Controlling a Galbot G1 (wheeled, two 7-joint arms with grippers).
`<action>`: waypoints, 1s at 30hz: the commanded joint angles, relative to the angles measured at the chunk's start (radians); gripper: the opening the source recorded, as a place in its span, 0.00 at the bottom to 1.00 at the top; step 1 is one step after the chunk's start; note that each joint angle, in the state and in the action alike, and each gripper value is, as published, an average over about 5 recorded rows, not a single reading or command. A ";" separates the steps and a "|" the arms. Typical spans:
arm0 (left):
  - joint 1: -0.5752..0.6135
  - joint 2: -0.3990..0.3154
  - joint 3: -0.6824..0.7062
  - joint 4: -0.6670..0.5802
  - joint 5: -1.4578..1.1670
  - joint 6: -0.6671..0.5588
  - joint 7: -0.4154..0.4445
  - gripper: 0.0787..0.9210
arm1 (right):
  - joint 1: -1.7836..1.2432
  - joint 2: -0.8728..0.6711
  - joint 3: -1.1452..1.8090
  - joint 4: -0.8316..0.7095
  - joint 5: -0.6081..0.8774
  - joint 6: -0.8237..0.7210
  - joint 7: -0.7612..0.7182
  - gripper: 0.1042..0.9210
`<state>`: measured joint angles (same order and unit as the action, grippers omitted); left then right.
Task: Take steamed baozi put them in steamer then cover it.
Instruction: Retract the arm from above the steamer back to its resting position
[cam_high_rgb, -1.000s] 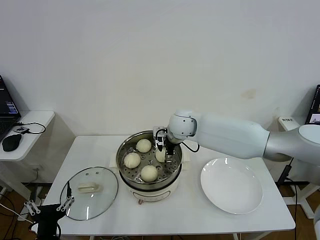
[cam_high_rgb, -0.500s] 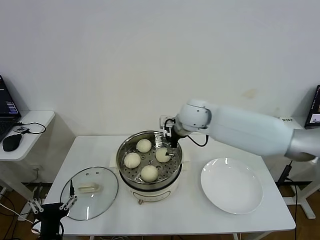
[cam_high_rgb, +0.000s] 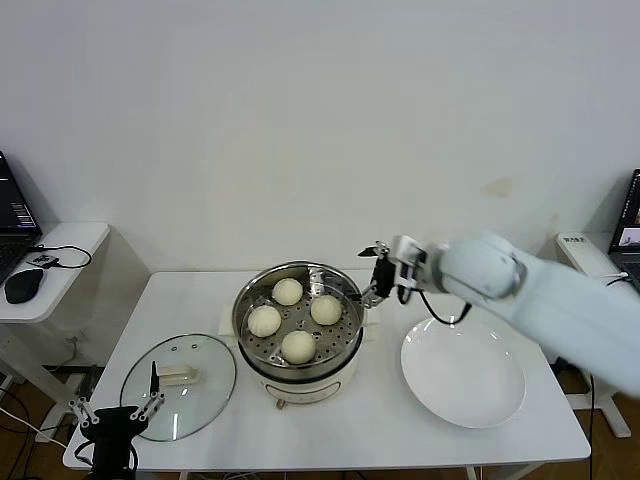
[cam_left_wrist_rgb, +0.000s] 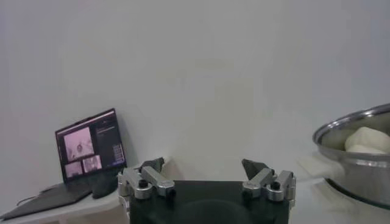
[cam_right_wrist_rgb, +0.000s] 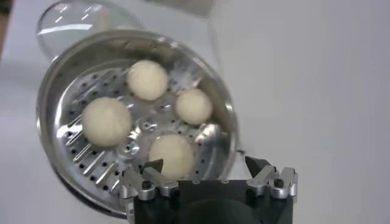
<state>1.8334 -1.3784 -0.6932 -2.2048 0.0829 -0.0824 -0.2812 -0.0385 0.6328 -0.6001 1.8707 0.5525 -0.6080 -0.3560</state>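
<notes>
The right gripper (cam_high_rgb: 378, 272) has pulled back from over the steamer (cam_high_rgb: 299, 322) to its right rim, fingers apart, empty. At near left, the left gripper (cam_high_rgb: 116, 412) hangs spread by the cover (cam_high_rgb: 180, 385). Four baozi (cam_high_rgb: 298, 346) sit inside the steamer.

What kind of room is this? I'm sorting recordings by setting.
Probably a lab or office test area, not a real kitchen: a bare white wall, a plain white table holding the steamer, and a side desk with a laptop and mouse.
</notes>
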 joint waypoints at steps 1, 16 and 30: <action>-0.004 -0.001 0.019 0.024 0.008 0.000 0.000 0.88 | -1.130 0.058 0.958 0.134 -0.237 0.420 0.277 0.88; -0.040 0.072 0.045 0.113 0.094 0.006 0.030 0.88 | -1.446 0.680 1.347 -0.025 -0.463 0.795 0.137 0.88; -0.031 0.167 -0.085 0.230 0.938 -0.036 0.145 0.88 | -1.571 0.793 1.406 -0.008 -0.357 0.825 0.178 0.88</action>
<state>1.7821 -1.2702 -0.7089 -2.0449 0.4307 -0.0898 -0.2114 -1.5299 1.2702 0.6665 1.8723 0.1862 0.1376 -0.1956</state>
